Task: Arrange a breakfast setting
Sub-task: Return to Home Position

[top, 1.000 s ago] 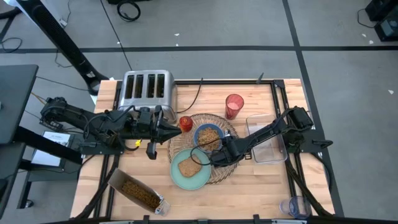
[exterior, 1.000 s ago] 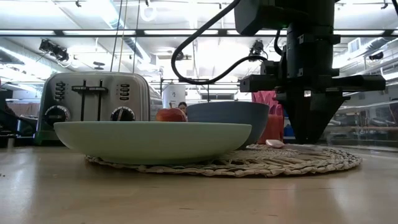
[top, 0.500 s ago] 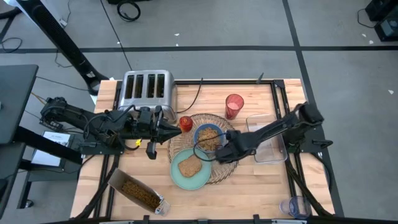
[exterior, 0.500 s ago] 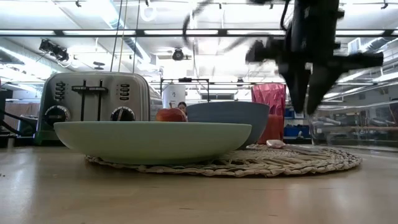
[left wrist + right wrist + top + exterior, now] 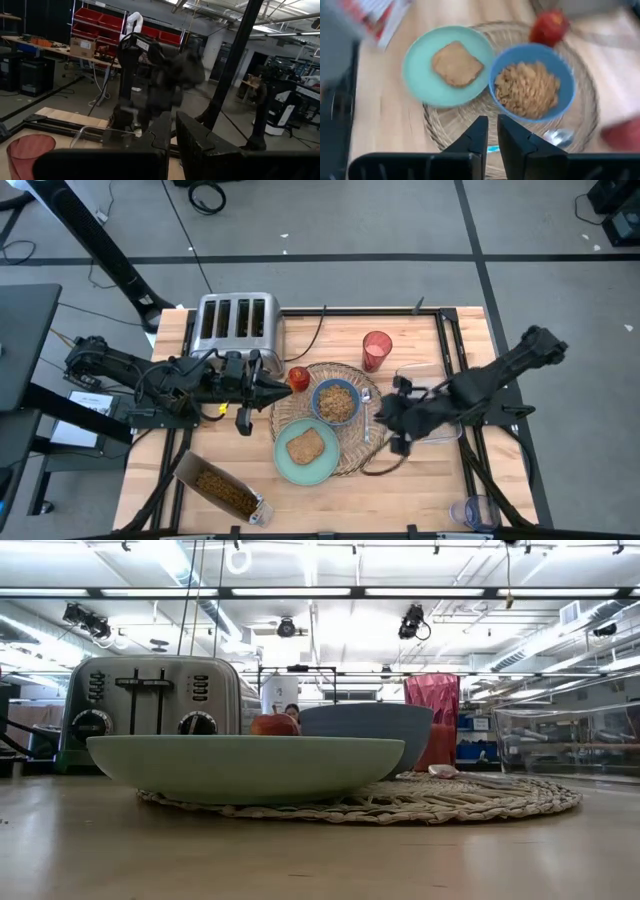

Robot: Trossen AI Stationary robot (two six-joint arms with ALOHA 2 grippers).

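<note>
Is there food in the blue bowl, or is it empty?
Not empty. The blue bowl holds a pile of tan cereal pieces, plain to see from above.

At the middle of the surface (image 5: 420, 470), the mat (image 5: 352, 457) carries the bowl (image 5: 317, 402), spoon (image 5: 367, 420) to its right, plate (image 5: 283, 462) with toast slice (image 5: 305, 446) front-left, fruit (image 5: 298, 378) at its back-left rim; cup (image 5: 377, 350) and toaster (image 5: 237, 320) stand behind

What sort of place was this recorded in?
Most likely a robotics lab or workshop: shelves of red storage bins, long ceiling strip lights over an open hall, and cables on the grey floor beyond the wooden table.
</note>
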